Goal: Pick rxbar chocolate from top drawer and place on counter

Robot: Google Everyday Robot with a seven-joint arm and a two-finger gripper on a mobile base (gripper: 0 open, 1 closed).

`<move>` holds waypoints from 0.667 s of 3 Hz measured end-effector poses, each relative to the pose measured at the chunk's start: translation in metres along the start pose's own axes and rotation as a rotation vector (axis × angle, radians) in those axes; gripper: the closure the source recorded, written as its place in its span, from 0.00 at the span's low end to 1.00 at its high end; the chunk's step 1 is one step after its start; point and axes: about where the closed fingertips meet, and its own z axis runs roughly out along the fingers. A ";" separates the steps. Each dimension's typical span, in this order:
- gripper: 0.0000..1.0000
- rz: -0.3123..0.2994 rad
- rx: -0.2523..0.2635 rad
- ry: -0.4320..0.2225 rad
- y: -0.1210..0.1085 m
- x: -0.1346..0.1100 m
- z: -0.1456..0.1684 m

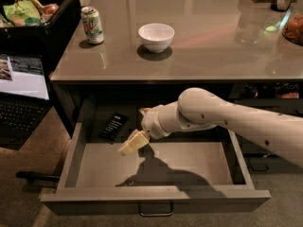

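Camera view: pincer (pixel 127 147) beside diagonal rxbar chocolate (pixel 113 126).

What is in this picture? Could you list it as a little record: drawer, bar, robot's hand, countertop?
drawer: top drawer pulled open below the counter
bar: rxbar chocolate lying flat at the drawer's back left
hand: gripper inside the drawer, just right of the bar
countertop: soda can at left, white bowl nearer the middle
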 end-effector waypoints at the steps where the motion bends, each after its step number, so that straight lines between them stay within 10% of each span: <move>1: 0.00 -0.033 0.006 -0.058 -0.013 0.016 0.033; 2: 0.00 -0.066 0.014 -0.129 -0.017 0.018 0.062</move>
